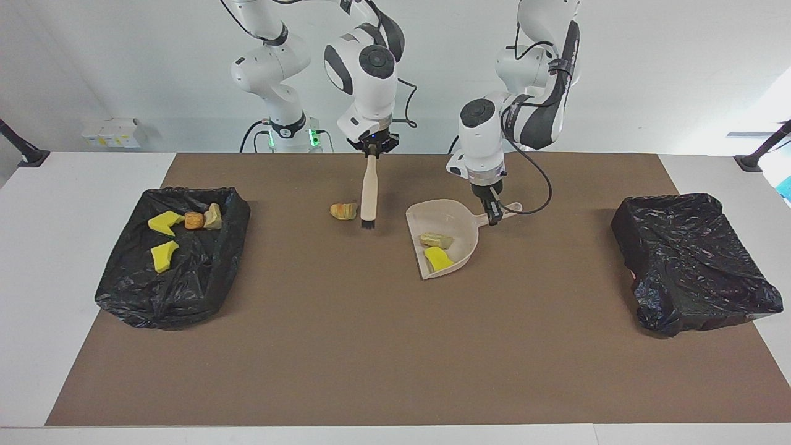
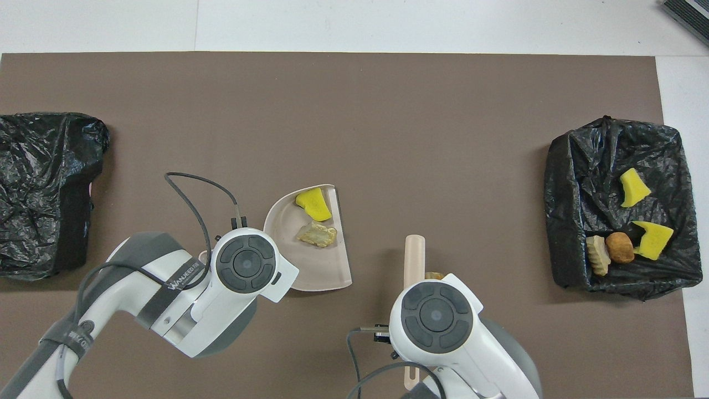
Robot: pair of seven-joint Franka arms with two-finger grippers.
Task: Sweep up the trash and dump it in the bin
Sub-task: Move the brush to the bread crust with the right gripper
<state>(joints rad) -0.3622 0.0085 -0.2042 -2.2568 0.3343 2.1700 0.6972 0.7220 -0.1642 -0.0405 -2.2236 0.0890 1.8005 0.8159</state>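
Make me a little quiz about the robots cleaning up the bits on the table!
1. How many scraps lie in the dustpan?
2. True or false: the brush is lying flat on the table.
3. Which gripper holds the dustpan's handle: A the left gripper, B the right gripper?

Key
1. Two: a yellow chunk and a tan lump.
2. False. It is held roughly level by the right gripper, bristles down, beside the bread-like lump on the mat.
3. A. The right one holds the brush.
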